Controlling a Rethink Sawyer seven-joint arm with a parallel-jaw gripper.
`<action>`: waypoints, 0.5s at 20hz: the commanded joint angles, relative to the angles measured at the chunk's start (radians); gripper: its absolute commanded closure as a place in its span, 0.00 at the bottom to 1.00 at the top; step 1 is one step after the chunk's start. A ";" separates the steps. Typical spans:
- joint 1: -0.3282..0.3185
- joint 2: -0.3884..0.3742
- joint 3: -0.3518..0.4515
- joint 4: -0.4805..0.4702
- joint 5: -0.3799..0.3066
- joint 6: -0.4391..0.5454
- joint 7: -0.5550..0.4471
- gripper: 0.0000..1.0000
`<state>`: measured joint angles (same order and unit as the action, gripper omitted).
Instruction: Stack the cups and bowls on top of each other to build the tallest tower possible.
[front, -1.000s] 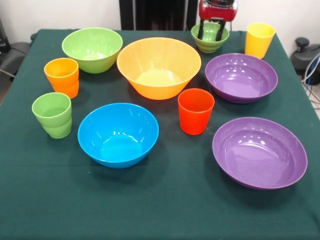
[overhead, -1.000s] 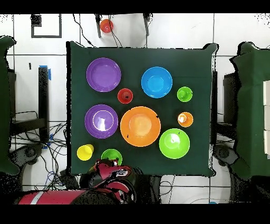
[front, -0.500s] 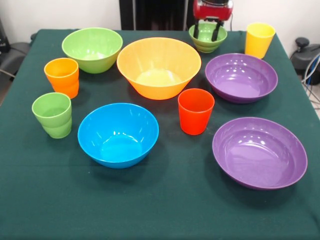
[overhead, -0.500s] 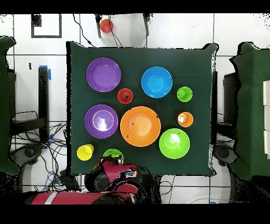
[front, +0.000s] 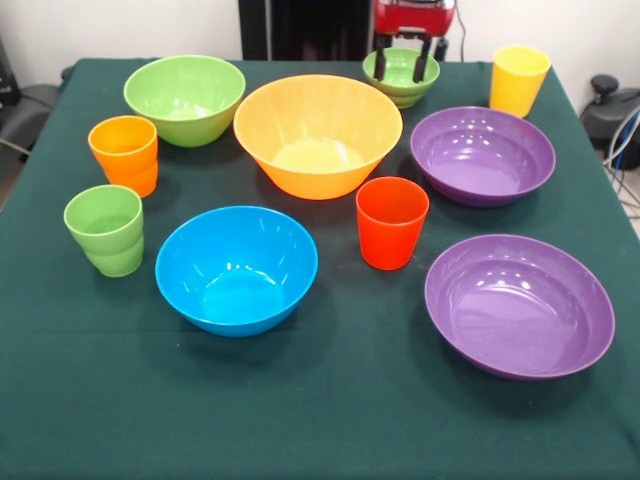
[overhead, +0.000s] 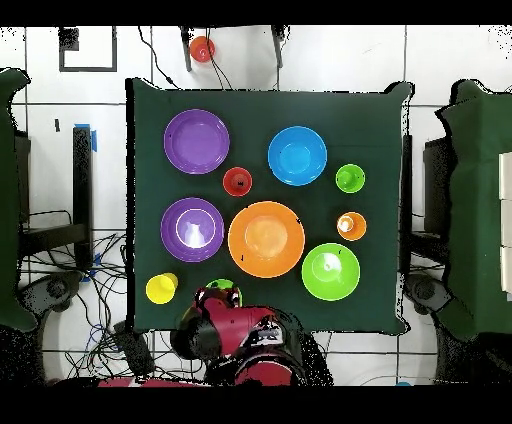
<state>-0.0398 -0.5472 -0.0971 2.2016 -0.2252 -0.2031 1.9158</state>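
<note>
My gripper (front: 402, 62) is at the table's far edge, its two fingers apart and both down inside the small light-green bowl (front: 400, 88). In the overhead view the gripper (overhead: 225, 300) covers most of that bowl (overhead: 222, 287). To the bowl's left stands the big orange bowl (front: 318, 130), to its right the yellow cup (front: 518, 78). The medium green bowl (front: 184, 95), the blue bowl (front: 236, 268) and two purple bowls (front: 482, 152) (front: 518, 303) stand apart. So do the orange cup (front: 123, 153), green cup (front: 104, 228) and red cup (front: 391, 222). Nothing is stacked.
The dark green cloth (front: 330, 420) covers the whole table. The robot's black pedestal (front: 300, 28) stands behind the far edge. In the overhead view cables lie on the floor left of the table (overhead: 100, 280).
The gripper has moved left along the far edge in the front view. The small light-green bowl has slid left with it, away from the yellow cup.
</note>
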 joint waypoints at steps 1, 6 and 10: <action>-0.039 -0.027 0.129 -0.036 -0.072 0.107 0.044 0.00; -0.054 -0.017 0.131 -0.015 -0.105 0.072 0.062 0.00; -0.040 -0.040 0.129 -0.018 -0.100 0.091 0.071 0.00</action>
<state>-0.0836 -0.5844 -0.0863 2.2018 -0.2853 -0.2031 1.9158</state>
